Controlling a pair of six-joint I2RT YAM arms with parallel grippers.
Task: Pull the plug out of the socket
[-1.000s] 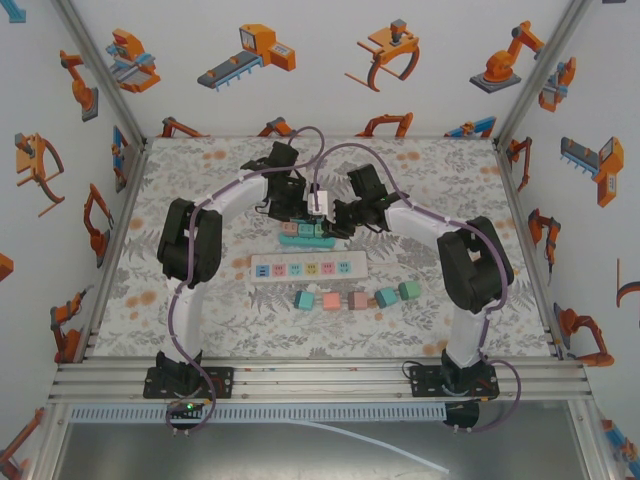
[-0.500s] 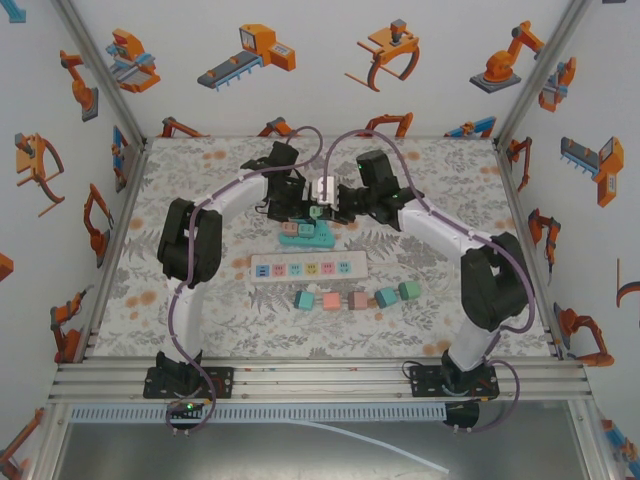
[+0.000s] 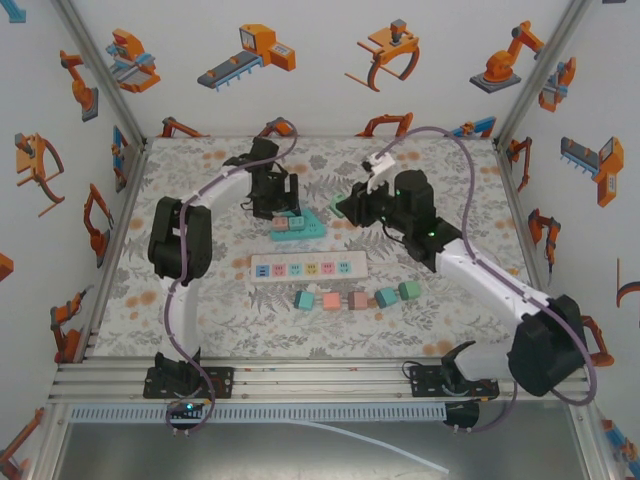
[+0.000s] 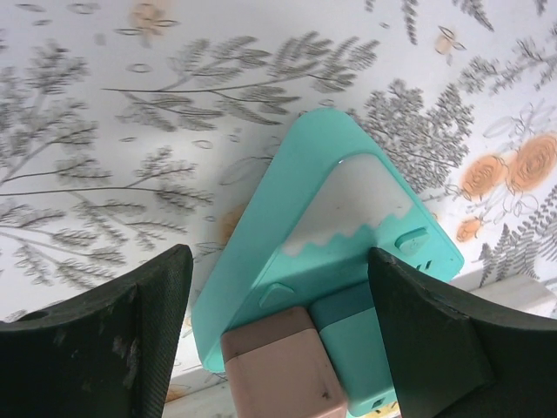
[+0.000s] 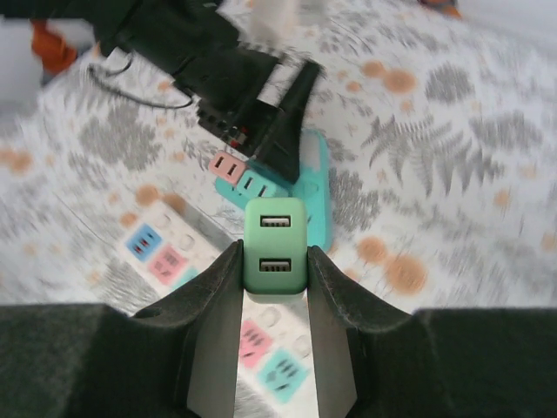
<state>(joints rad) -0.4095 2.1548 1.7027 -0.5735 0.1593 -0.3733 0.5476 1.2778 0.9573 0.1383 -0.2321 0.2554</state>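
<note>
On the left side of the worktop [image 3: 450, 170], the left pincer [image 4: 280, 261] stands over the teal socket block [image 4: 300, 200], and its jaws are wide. The two black fingers [image 4: 139, 340] are above the block, and in the left wrist view there is a gap between the left finger and the block, while the right finger overlaps the block's edge. Two plugs sit in the near end of this block, side by side and touching: a pink plug [image 4: 283, 370] and a teal plug [image 4: 352, 335]. The rest of the block's top face is bare.

In front of the block, nearer to the arm bases, a white power strip [image 3: 308, 268] lies flat. A row of loose plugs [image 3: 331, 301] lies on the worktop just in front of it.

To the right of the teal socket block is the right pincer [image 5: 275, 257]. It is closed on the green plug [image 5: 275, 228], with one finger pressed on each side of it. The plug's face with two small ports points toward the wrist camera. The green plug is out of the socket block and is not touching it. In the right wrist view, the block lies on the worktop beyond the plug, with the left pincer above the block's far part.
</note>
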